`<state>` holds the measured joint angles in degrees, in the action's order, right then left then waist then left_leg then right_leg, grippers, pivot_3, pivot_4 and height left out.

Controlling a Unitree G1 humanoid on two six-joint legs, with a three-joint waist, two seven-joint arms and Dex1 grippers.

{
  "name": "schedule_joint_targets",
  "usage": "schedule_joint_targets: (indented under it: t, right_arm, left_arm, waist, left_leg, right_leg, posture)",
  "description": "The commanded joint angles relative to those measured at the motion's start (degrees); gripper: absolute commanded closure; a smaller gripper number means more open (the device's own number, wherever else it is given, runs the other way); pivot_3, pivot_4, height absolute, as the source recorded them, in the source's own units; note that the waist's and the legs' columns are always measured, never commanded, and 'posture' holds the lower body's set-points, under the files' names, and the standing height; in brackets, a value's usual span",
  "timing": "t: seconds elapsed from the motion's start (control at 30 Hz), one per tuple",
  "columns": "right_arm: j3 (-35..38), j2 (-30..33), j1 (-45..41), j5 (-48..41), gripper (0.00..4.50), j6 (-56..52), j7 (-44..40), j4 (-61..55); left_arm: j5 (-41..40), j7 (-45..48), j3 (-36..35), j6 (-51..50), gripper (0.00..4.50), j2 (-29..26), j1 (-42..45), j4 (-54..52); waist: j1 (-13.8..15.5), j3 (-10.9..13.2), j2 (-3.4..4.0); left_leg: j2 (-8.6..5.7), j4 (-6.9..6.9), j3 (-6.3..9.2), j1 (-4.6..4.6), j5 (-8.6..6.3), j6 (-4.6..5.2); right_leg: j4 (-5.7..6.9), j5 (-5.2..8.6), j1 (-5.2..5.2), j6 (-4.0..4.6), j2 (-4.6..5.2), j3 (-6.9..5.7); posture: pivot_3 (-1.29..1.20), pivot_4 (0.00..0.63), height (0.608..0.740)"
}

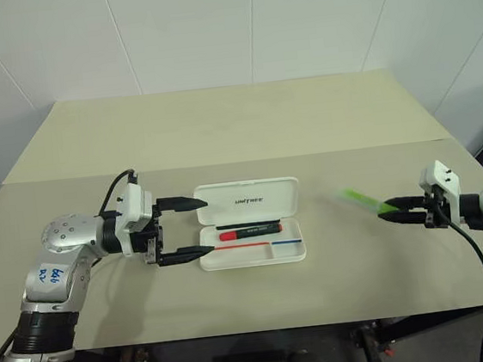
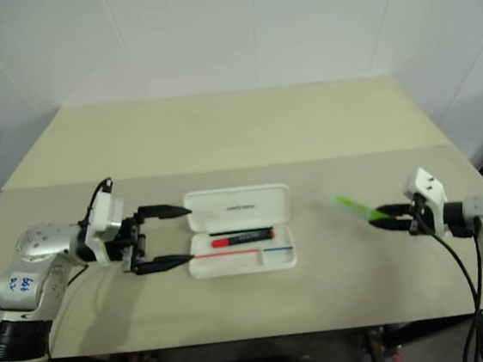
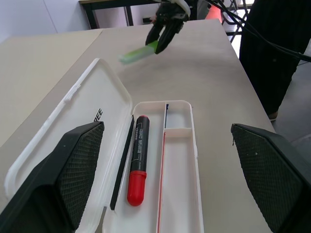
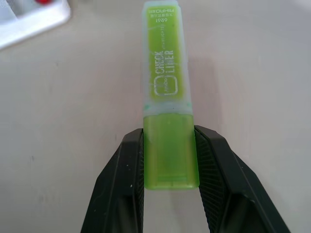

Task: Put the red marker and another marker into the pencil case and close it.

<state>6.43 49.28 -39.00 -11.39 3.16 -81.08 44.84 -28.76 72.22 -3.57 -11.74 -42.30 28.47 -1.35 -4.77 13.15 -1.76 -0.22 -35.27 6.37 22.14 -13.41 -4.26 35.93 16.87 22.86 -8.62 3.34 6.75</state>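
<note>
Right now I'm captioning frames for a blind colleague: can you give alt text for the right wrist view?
The right gripper clamps one end of the lime-green highlighter, which points away over the beige table. A corner of the white pencil case shows at the edge.

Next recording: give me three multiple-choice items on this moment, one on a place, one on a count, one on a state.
1. Where is the slim red-capped black marker?
A in the open white hard-plastic case
B on the table
C in the left tool

2. Markers inside the case?
A none
B one
C two

3. The right tool is:
A open, empty
B shut on the stubby lime-green highlighter
C shut on the lid

A: it lies in the tray.
B: the red marker is alone there.
B: both fingers clamp its end.
</note>
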Motion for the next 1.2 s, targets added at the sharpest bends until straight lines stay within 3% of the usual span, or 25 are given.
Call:
schedule_joint_targets:
  t: [0.03,0.37,0.57,0.93,1.2]
  right_arm:
    - [1.6,0.4,1.4,-3.4,3.41,-2.1,-1.2,-7.2]
    - [0.2,0.9,8.8,-9.5,3.41,-11.8,-2.1,-30.5]
    - [-5.5,-0.4,10.5,-11.1,3.41,-19.5,-1.0,-44.5]
    - [-14.1,-8.9,7.0,-10.4,3.41,-24.4,5.1,-52.6]
    - [-21.0,-14.9,2.2,-5.0,3.41,-24.1,10.0,-50.8]
  left_arm:
    - [0.1,0.3,-2.7,1.4,0.00,-1.8,-0.5,0.3]
    - [1.2,1.5,-5.0,4.4,0.00,-4.2,-2.3,4.4]
    - [2.0,3.1,-6.2,7.0,0.00,-6.1,-4.6,6.3]
    - [2.2,2.4,-9.1,8.4,0.00,-7.9,-9.2,7.4]
    - [1.9,0.8,-9.2,8.1,0.00,-7.3,-10.7,5.6]
  waist:
    - [0.0,0.0,0.00]
    - [0.0,0.0,0.02]
    - [0.0,0.0,0.02]
    - [0.2,0.0,0.01]
    - [0.2,0.0,0.01]
  left_leg:
    - [0.00,0.00,0.01,0.00,0.00,0.00]
    - [0.00,0.00,0.03,0.00,0.00,0.00]
    - [0.02,0.00,0.03,0.01,0.00,0.00]
    - [0.02,0.04,0.06,0.07,-0.02,0.00]
    - [0.03,0.05,0.10,0.15,-0.02,0.00]
  right_leg:
    - [0.00,0.00,0.00,0.00,0.00,0.00]
    - [0.02,0.00,0.00,0.00,0.00,-0.02]
    - [0.01,0.00,0.02,0.01,0.00,-0.03]
    - [-0.04,0.02,0.07,0.04,0.03,-0.08]
    - [-0.02,0.03,0.18,0.06,0.04,-0.13]
  posture:
    - [0.00,0.150,0.740]
    - [0.00,0.150,0.740]
    - [0.00,0.150,0.740]
    - [0.00,0.150,0.740]
    - [0.00,0.150,0.740]
